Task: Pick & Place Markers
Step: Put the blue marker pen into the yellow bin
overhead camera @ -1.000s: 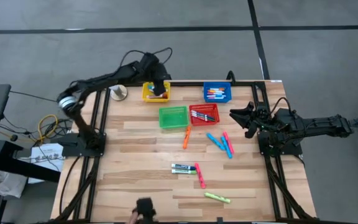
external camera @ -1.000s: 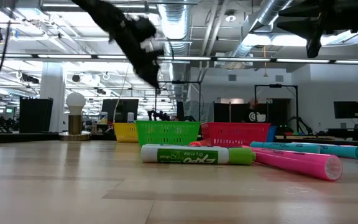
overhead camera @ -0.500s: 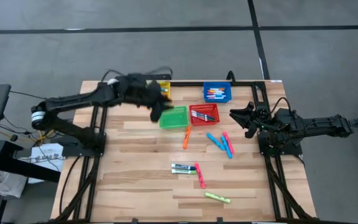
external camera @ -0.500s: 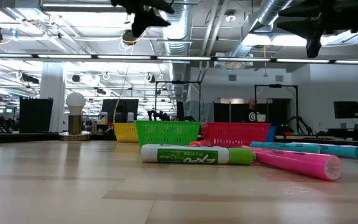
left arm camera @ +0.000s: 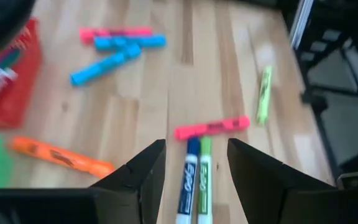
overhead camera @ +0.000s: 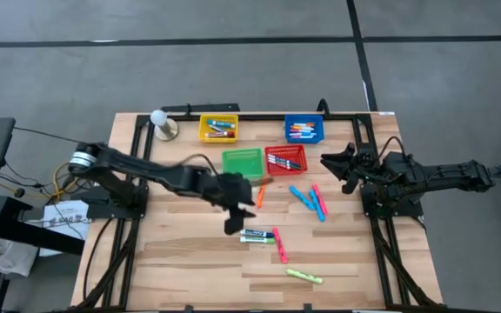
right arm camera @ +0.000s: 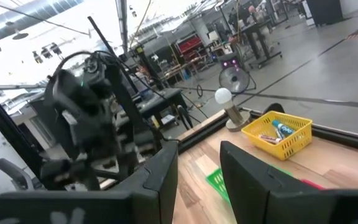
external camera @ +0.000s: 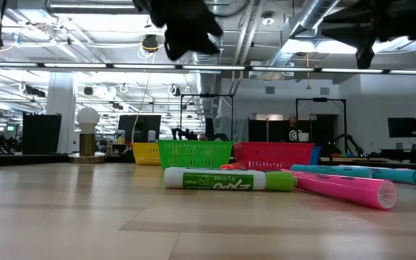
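Observation:
Loose markers lie flat on the wooden table: an orange one (overhead camera: 260, 193), blue ones (overhead camera: 301, 198), a pink one (overhead camera: 317, 200), a blue and a green Expo marker side by side (overhead camera: 255, 235), a pink one (overhead camera: 278, 246) and a yellow-green one (overhead camera: 303, 276). My left gripper (overhead camera: 236, 222) hangs open above the table's middle, with nothing between its fingers. In the left wrist view the Expo pair (left arm camera: 194, 180) shows below the gap of the left gripper (left arm camera: 194, 146). My right gripper (overhead camera: 327, 161) waits open at the right edge, seen also in its wrist view (right arm camera: 197, 152).
Four mesh baskets stand at the far side: yellow (overhead camera: 219, 128) and blue (overhead camera: 304, 130) at the back, green (overhead camera: 243, 163) and red (overhead camera: 285, 159) in front of them, with markers in all but the green one. A small lamp (overhead camera: 161, 124) stands at the far left corner.
My left gripper has swung from over the yellow basket toward the table's near edge and right, passing the green basket, and now hangs over the middle by the Expo pair, turned about on the way. The markers on the table have stayed where they were.

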